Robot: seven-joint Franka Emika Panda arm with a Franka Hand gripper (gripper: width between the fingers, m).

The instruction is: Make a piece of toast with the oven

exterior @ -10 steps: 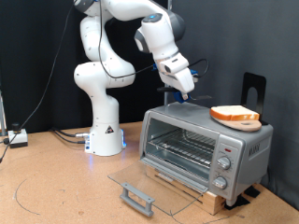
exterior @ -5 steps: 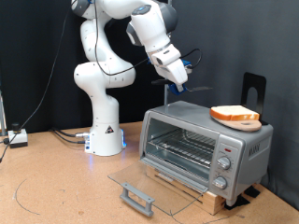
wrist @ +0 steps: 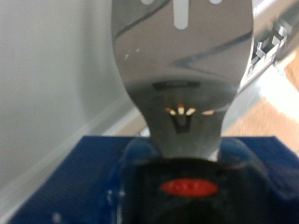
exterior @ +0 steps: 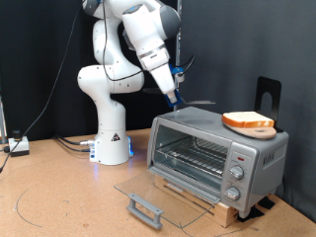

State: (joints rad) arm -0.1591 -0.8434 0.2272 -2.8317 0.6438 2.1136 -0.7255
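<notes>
Holding: the gripper point(exterior: 173, 87) is clamped on the black handle of a metal spatula point(exterior: 197, 100), above the oven's top at the exterior view's left.
Spatula blade: slotted steel, filling the wrist view point(wrist: 182, 70); in the exterior view it points toward the toast.
Piece of toast point(exterior: 248, 121): lying on a round wooden plate point(exterior: 259, 130) on top of the oven.
Oven point(exterior: 212, 153): glass door point(exterior: 158, 194) folded down open, wire rack visible inside, sitting on a wooden base point(exterior: 212, 205).
</notes>
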